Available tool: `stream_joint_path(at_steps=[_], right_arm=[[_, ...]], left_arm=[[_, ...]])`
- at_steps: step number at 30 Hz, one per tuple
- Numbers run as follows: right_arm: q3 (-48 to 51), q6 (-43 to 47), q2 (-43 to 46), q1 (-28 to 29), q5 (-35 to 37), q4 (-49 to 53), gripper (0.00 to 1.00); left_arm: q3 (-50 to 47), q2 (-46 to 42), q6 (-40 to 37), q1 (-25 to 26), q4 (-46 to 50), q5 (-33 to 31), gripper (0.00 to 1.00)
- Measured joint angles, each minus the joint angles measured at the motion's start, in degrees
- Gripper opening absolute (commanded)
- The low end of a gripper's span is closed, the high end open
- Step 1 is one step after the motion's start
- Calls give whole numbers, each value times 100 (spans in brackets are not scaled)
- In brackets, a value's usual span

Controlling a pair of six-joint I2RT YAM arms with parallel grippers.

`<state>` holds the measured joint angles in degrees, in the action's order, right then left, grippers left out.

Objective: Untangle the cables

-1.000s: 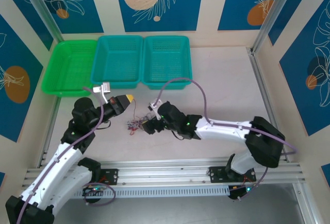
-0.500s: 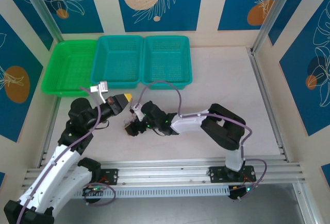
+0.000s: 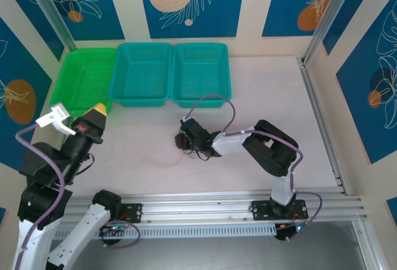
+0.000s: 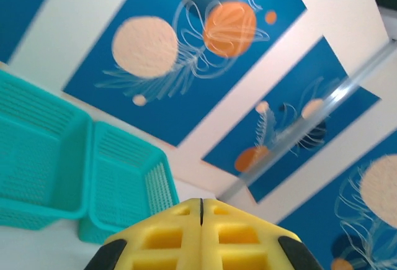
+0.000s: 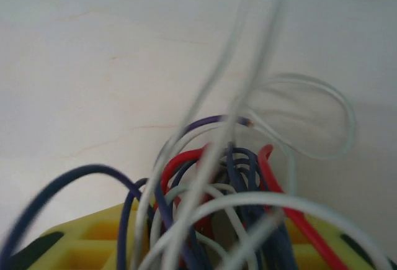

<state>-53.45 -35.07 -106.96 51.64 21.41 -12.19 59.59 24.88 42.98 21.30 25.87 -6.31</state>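
The cables [image 5: 223, 183] are a tangle of thin white, red and dark blue-purple loops. They bunch between the yellow fingers [image 5: 80, 245] of my right gripper [image 5: 211, 245], which is closing on them just above the pale table. From above, the right gripper [image 3: 183, 139] sits mid-table, a little in front of the baskets, with the cables [image 3: 189, 152] dark under its tip. My left gripper [image 3: 98, 109] is raised at the far left, well away from the tangle. Its yellow fingertips [image 4: 180, 220] meet with nothing between them, so the left gripper [image 4: 200, 207] is shut.
A green basket [image 3: 65, 74] and two teal baskets [image 3: 142, 45] [image 3: 201, 45] line the back of the table. A metal rail [image 3: 205, 205] runs along the near edge. A slanted frame post [image 3: 313, 105] bounds the right side.
My right gripper came down to the cable tangle and began closing on it. The left arm swung away to the far left and lifted, still shut.
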Motion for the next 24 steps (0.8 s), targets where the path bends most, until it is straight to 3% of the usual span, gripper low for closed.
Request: stream_joint_path(at_steps=[3,7,9,14,18,24], right_arm=[[385,-26,452,-111,7,118,14],[807,175,1182,-199,0,328,7],[890,391,1587,-258,-37,505,7],[881,920,2175,-369,-229,903,6],[813,1047,2282,-457,-433,1325,6],[599,855,2308,-529,-610,1867,6]], left_arm=[[-459,-79,39,0,205,-361,0],[-1478,-317,125,0,297,-420,0],[-2221,-400,105,-2,-79,4,0],[-3595,345,168,136,-1646,1777,15],[-3698,946,-315,1054,-2487,2485,24],[-3661,1762,-1388,2708,-3582,2557,24]])
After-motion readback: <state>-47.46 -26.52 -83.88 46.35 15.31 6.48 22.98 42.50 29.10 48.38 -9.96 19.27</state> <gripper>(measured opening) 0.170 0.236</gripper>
